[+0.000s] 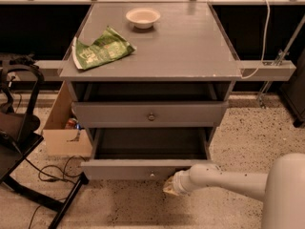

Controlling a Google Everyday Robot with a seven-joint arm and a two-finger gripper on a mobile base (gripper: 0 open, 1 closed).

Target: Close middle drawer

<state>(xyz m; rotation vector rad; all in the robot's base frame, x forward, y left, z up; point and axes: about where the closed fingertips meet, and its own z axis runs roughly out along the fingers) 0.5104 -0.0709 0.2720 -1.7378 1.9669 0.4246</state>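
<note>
Low at five o'clock, the arm [228, 181] reaches left, its gripper [169, 190], grip unclear, by the open middle drawer [125, 170]; cardboard box [63, 140] at nine.

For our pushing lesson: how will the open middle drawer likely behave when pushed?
The middle drawer looks like stiff painted wood, so it should slide without flexing. The gripper sits at its front beside the knob, off-centre, so it may skew slightly.

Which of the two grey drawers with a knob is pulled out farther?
The lower one, the middle drawer: its tray shows wide open, the upper drawer looks shut. The gripper is by the right part of its front.
</note>
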